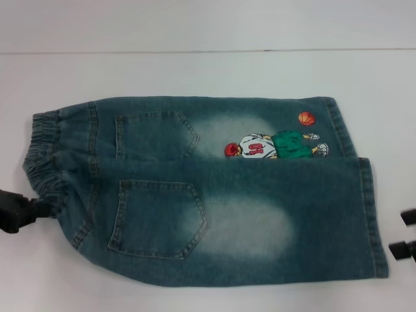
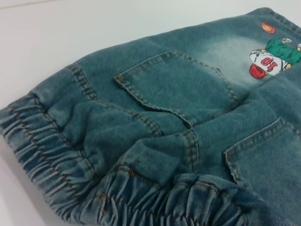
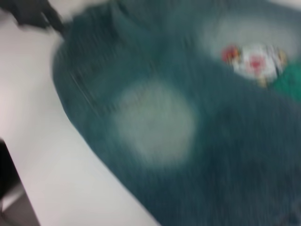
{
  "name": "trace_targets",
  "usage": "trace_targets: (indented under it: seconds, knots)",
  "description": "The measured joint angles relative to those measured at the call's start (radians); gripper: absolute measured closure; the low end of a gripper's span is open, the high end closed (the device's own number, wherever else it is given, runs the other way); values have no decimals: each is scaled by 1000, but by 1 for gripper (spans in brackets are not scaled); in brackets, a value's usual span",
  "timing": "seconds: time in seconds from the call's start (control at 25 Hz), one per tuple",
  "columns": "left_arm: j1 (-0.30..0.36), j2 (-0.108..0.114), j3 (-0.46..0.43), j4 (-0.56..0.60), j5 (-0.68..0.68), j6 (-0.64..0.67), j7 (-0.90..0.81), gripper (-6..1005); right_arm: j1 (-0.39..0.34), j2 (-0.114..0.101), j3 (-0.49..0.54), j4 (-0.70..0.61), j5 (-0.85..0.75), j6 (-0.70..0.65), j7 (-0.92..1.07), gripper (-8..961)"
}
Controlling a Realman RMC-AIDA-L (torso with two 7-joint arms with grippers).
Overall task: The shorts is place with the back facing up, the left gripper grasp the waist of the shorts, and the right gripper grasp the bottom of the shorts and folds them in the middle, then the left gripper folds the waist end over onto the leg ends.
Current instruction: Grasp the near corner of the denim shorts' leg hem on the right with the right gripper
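Head view: shorts (image 1: 214, 195) lie flat on white surface (image 1: 195, 71), pockets up, ready for folding. Left gripper (image 1: 26, 211) holds waist (image 1: 42, 159) corner, fingers closed on the cloth. Right gripper (image 1: 406, 237) just beside leg ends (image 1: 370, 214), fingers apart, not yet holding.

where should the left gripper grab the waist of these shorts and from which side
Probably the near corner of the waist of the shorts, approached from the robot's left, where the left gripper already holds the band's near end. The ruched elastic bunches up off the table there, giving thick folds to pinch.
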Motion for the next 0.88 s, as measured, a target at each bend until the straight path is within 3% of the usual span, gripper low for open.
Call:
trace_targets:
  seconds: [0.24,0.88]
  knots:
    - [-2,-1,1,0,4,0,0,917,44,8,-98,6,-173,3,139,12]
    - [6,-8,2,2,2,7,11,917,69,14,-238,154,-221,121,288,11]
